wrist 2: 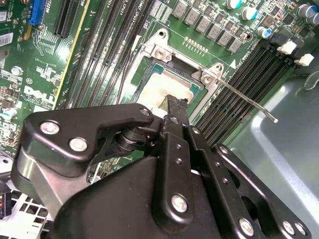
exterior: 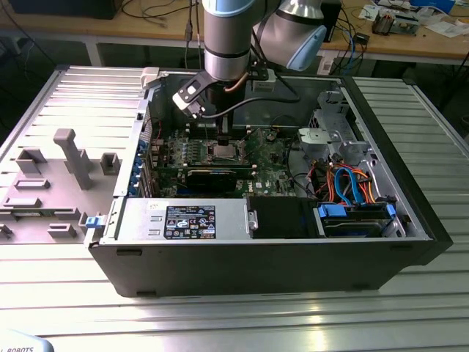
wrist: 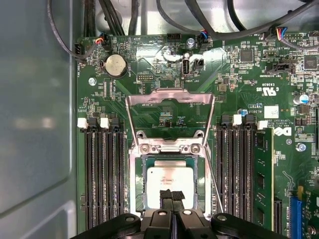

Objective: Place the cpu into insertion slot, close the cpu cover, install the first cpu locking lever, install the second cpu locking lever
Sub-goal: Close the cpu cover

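Observation:
The cpu lies flat in the insertion slot on the green motherboard, its silver top smeared with paste; it is also seen in the second wrist view. The cpu cover is swung open, raised off the socket at its hinge. My gripper is shut, its fingertips pressed together over the cpu's edge with nothing between them; I cannot tell if they touch it. One thin locking lever sticks up, unlatched. In the exterior view the gripper reaches down into the case over the socket.
Black memory slots flank the socket on both sides, with another bank opposite. A long black expansion card lies beside the socket. The case wall, drive cage and bundled cables hem the board in.

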